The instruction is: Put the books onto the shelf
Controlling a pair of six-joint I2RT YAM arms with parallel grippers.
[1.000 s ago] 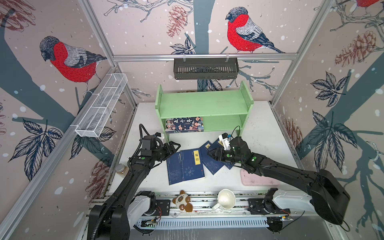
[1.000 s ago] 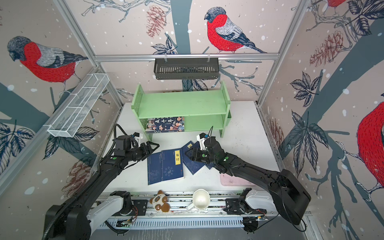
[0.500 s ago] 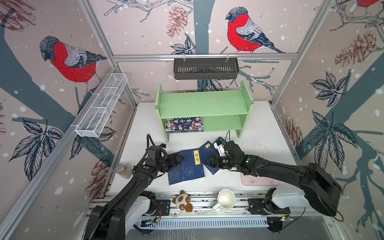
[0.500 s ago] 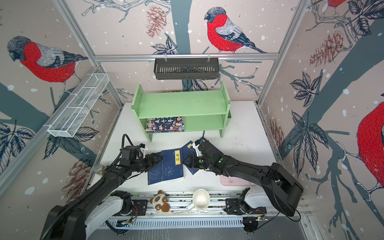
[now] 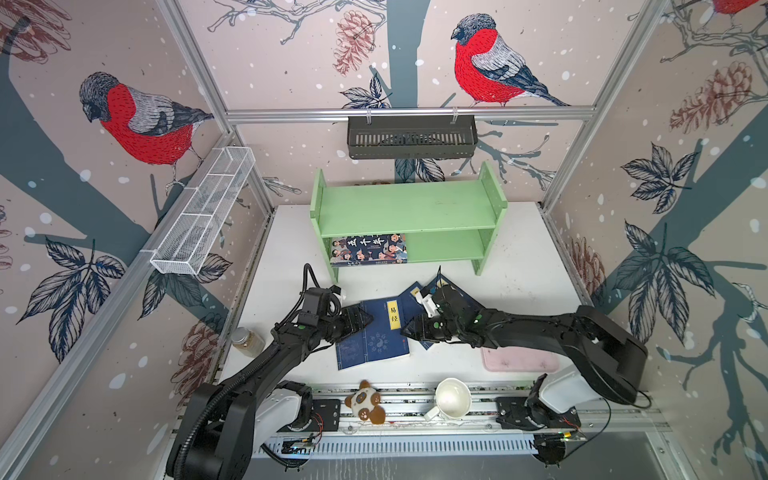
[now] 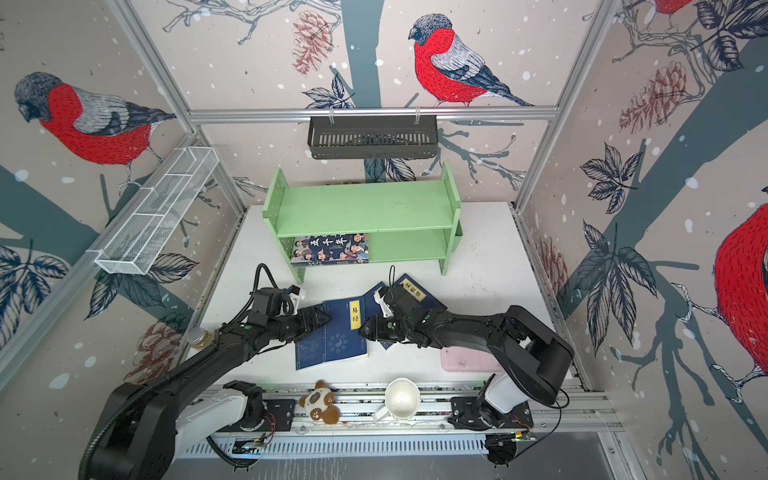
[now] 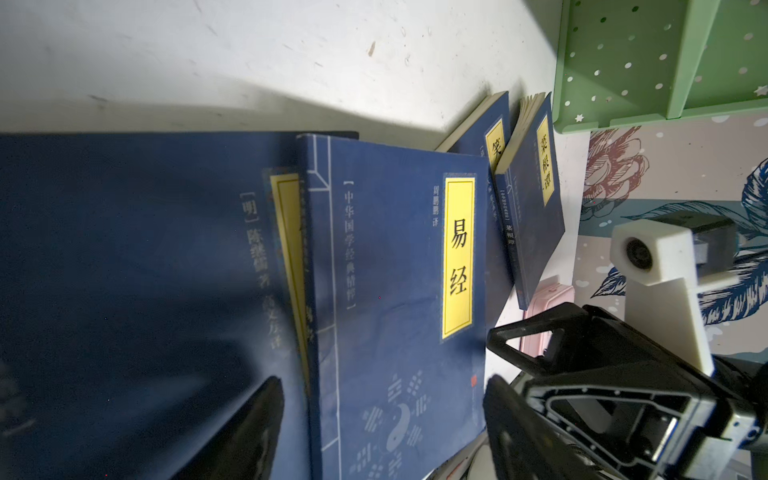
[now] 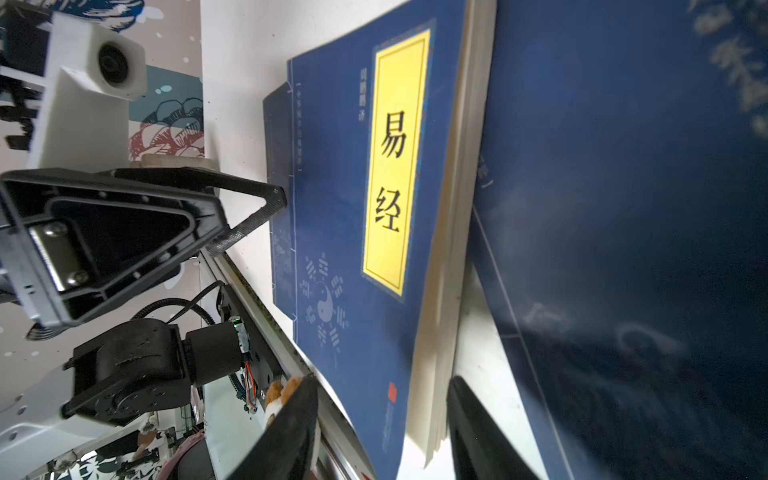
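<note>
A navy book with a yellow label [image 5: 380, 332] [image 6: 338, 332] lies on the table on top of another navy book [image 5: 350, 355] [image 7: 145, 249]. My left gripper [image 5: 368, 319] [image 7: 382, 382] is open at the top book's left edge, its fingers astride the cover. My right gripper [image 5: 405, 330] [image 8: 382, 380] is open at the same book's right side, with the page edge [image 8: 440, 332] between its fingers. Two more navy books [image 5: 411, 297] [image 6: 411, 291] lie behind the right gripper. The green shelf [image 5: 407, 208] stands at the back, with the cartoon book [image 5: 368, 249] flat on its lower tier.
A pink tray [image 5: 519, 359] lies under the right arm. A white cup [image 5: 451, 399] and a panda toy [image 5: 363, 405] sit on the front rail. A jar [image 5: 245, 338] stands at the table's left edge. A black basket [image 5: 411, 137] and a white wire basket [image 5: 203, 212] hang on the walls.
Both grippers have come down and inward to the top navy book, the left from the left and the right from the books behind it. The books have not visibly moved.
</note>
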